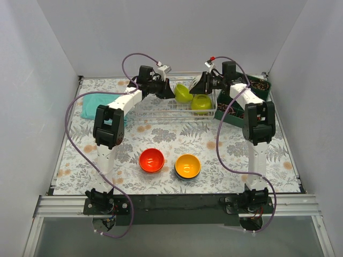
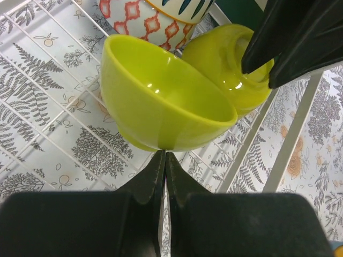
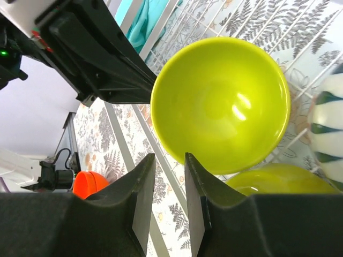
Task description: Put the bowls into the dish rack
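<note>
Two lime-green bowls [image 1: 183,93] [image 1: 201,103], one red-orange bowl [image 1: 151,160], one orange-yellow bowl [image 1: 188,165] and one patterned bowl [image 2: 161,16]. One wire dish rack [image 1: 155,113], one teal cloth [image 1: 92,105], one dark green tray [image 1: 227,115], two robot arms [image 1: 108,127] [image 1: 259,124].

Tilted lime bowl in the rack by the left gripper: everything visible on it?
The tilted lime bowl is small, round, glossy and plain, plastic by its look. It lies on its side in the dish rack, mouth facing the right gripper, which is slightly open near its rim. It seems to touch the second lime bowl. The left gripper, shut, sits at its outer wall; contact unclear.
</note>
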Motion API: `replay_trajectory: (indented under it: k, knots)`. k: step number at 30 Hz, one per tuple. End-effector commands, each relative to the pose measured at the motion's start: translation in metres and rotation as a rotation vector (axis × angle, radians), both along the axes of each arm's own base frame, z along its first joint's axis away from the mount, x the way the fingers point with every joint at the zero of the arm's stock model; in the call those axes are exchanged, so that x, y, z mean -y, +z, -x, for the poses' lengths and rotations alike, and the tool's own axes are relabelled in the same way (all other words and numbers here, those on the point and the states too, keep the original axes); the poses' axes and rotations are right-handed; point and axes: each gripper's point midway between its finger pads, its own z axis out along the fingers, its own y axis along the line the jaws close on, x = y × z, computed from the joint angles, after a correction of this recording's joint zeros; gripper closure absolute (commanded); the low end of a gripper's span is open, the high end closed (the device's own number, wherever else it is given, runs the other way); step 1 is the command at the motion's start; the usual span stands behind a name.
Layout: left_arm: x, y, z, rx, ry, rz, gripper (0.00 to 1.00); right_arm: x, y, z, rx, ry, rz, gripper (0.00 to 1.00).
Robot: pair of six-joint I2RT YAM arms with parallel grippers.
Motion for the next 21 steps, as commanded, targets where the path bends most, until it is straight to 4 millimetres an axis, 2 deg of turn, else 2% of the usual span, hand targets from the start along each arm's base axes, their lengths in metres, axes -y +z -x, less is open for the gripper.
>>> replay_trajectory:
  k: [1,6,9,10,11,12,16,21]
  knots:
    - [0.014,0.023,-0.009,0.065,-0.016,0.032,1.0,0.005,0.026,0.004,0.078,-0.005,0.018,0.64]
    - [0.018,0.022,-0.015,0.081,-0.013,0.037,1.0,0.004,0.028,0.003,0.095,-0.001,0.021,0.64]
    - [0.02,0.023,-0.018,0.086,-0.008,0.043,1.0,-0.001,0.039,-0.004,0.209,0.011,0.074,0.62]
    - [0.02,0.024,-0.019,0.089,-0.008,0.046,1.0,0.0,0.034,-0.003,0.276,0.034,0.14,0.59]
    - [0.019,0.026,-0.021,0.094,-0.005,0.046,1.0,0.001,0.043,-0.013,0.342,0.007,0.195,0.57]
    - [0.02,0.025,-0.02,0.093,-0.005,0.045,1.0,-0.006,0.04,-0.01,0.372,0.028,0.237,0.56]
    - [0.018,0.024,-0.022,0.097,-0.002,0.037,1.0,-0.013,0.041,-0.019,0.514,0.032,0.351,0.47]
    - [0.017,0.022,-0.024,0.095,0.004,0.034,1.0,-0.016,0.042,-0.026,0.706,0.1,0.434,0.45]
